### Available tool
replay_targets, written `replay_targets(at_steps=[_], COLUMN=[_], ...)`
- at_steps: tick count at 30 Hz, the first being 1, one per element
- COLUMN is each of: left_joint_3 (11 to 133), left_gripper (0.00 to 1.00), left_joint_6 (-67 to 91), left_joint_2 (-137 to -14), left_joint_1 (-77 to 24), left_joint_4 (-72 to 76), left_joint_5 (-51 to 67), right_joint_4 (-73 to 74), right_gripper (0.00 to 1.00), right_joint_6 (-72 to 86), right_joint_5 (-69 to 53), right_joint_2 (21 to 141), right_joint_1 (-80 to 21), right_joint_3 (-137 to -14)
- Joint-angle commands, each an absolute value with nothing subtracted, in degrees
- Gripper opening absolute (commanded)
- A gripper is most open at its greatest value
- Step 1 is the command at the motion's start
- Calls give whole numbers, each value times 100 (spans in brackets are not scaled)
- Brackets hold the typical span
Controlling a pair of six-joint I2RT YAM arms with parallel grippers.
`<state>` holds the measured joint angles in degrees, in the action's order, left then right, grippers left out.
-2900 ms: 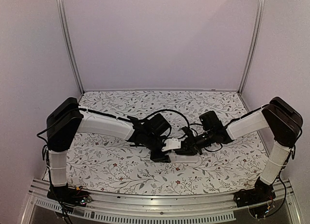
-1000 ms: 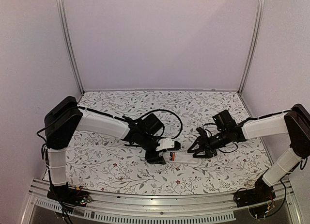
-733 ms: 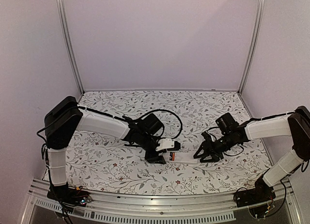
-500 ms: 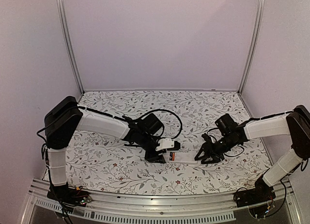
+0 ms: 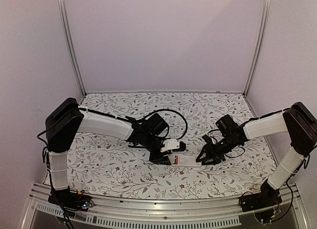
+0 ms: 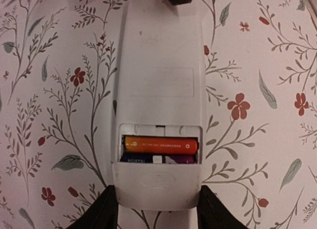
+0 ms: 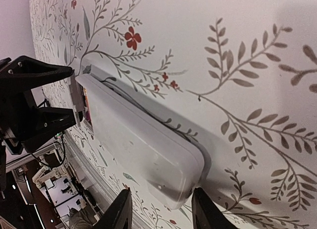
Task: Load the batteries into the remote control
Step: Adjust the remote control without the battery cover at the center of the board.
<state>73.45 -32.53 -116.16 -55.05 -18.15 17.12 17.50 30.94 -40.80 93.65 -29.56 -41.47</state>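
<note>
The remote control [image 5: 186, 161] lies white back up on the floral table between both grippers. In the left wrist view its battery bay is partly uncovered. The orange battery [image 6: 160, 144] and the dark battery [image 6: 148, 159] lie side by side in the bay. A white cover [image 6: 157, 187] overlaps the dark one. My left gripper [image 6: 157, 211] is shut on the remote at the cover end, fingers against both sides. My right gripper [image 7: 161, 209] straddles the remote control's [image 7: 143, 144] opposite rounded end, open, with a gap at one finger.
The floral table cover [image 5: 114, 169] spreads all round the remote. Metal frame posts [image 5: 69, 45] and plain walls bound the back and sides. A metal rail [image 5: 148, 209] runs along the near edge. Black cables [image 5: 173, 117] loop behind the left wrist.
My right gripper drew slightly away to the right, then came back left onto the remote's end. The left gripper stayed at the cover end, shifting only a little.
</note>
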Motion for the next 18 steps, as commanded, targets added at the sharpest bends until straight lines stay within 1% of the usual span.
replay_targets(at_steps=[1,9,18], left_joint_3=[7559,7834,8085], left_gripper=[51,51,51], left_joint_6=[-3212,-3217,-3093], left_joint_2=[-11570,-11746,-11874], left_joint_1=[-5431,-5481,-5511], left_joint_4=[-1979,-2306,-2784], left_joint_5=[1751,1701,1625], right_joint_4=[1552,1534,1902], right_gripper=[41,40,53], right_joint_6=[3111,3087,2997], right_joint_5=[-4230,-4267,-3915], right_joint_2=[9554,9690,9308], right_joint_1=[-2932,-2930,-2931], right_joint_3=[-4329,-4471,-4466])
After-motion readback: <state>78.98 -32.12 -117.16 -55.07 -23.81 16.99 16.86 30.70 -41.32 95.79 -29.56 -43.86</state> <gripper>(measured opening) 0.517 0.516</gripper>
